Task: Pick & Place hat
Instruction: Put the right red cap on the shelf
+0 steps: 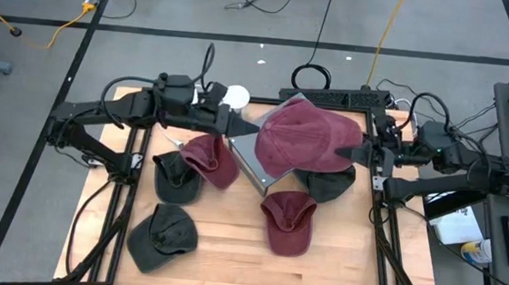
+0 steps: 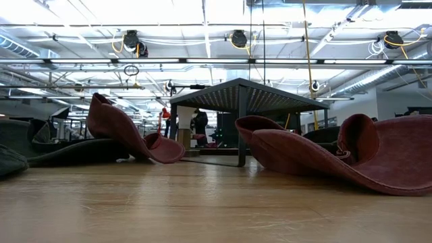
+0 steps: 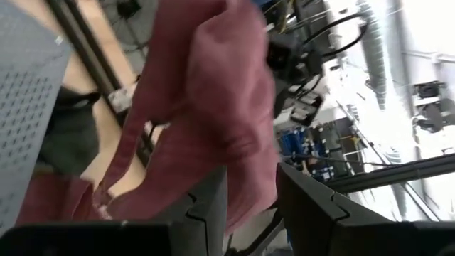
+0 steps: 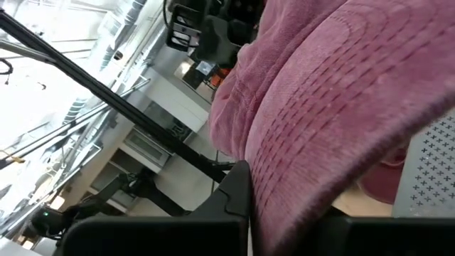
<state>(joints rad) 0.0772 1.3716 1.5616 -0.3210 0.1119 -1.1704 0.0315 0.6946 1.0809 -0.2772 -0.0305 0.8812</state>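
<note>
A maroon hat hangs high over a grey perforated stand, held by my right gripper alone; it is above the low view's picture. My left gripper comes at the hat's left edge from the table's left. A thick fold of its cloth lies just beyond its part-open fingers. My right gripper is shut on the hat's right edge. The stand rests on thin legs on the wooden table. My left gripper is part open at the hat's left edge with nothing between its two fingers; the cloth is beyond the gap. The fingers reach in about level from the table's left. The hat is lifted clear and sags below them. My right gripper pinches the hat's right edge, where rows of stitching show. It comes about level from the table's right. The cloth drapes over the fingers and hides the place of contact. The hat is clear of the stand.
On the table lie two more maroon hats and three dark green ones. A white roll stands at the far edge. Bare wood shows near the front edge.
</note>
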